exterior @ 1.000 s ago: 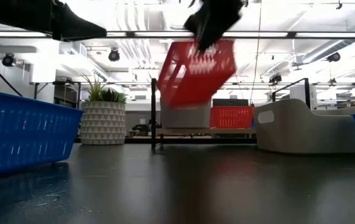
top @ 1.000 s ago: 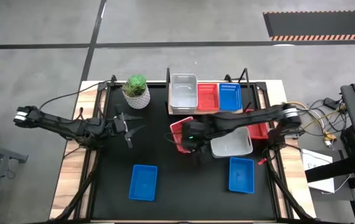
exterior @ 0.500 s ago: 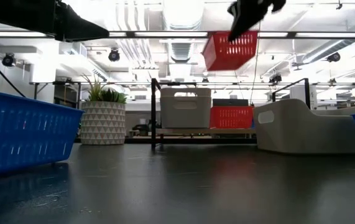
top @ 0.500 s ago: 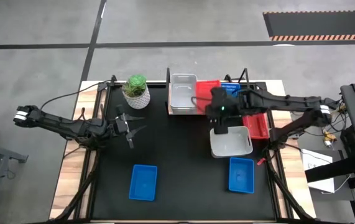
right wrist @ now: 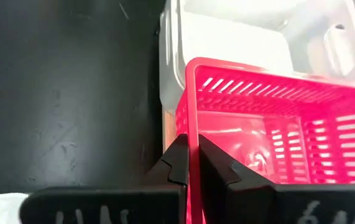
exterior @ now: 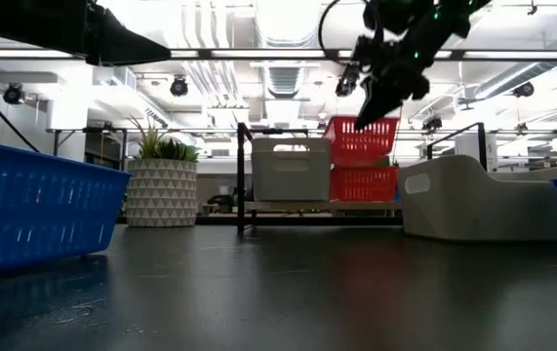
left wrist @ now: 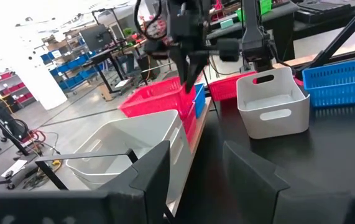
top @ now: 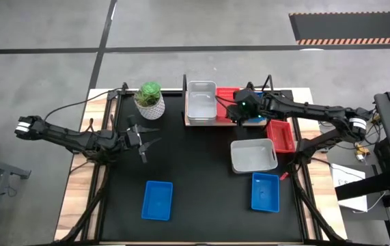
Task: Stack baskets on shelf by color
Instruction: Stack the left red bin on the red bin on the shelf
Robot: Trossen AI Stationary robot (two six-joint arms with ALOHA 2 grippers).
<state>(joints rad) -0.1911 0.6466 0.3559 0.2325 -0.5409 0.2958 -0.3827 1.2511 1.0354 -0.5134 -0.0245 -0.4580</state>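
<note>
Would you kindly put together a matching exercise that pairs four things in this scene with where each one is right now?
Things:
1. red basket held by the right end effector
2. white-grey basket
3. plant pot
4. left end effector

Places:
A. open, waiting over the table's left half
B. on the shelf's left end
C. just above the red basket already on the shelf
D. on the table left of the shelf

Pairs: 1-C, 2-B, 3-D, 4-A

Bright, even overhead light; ceiling lamps glare in the low view, foreground soft.
</note>
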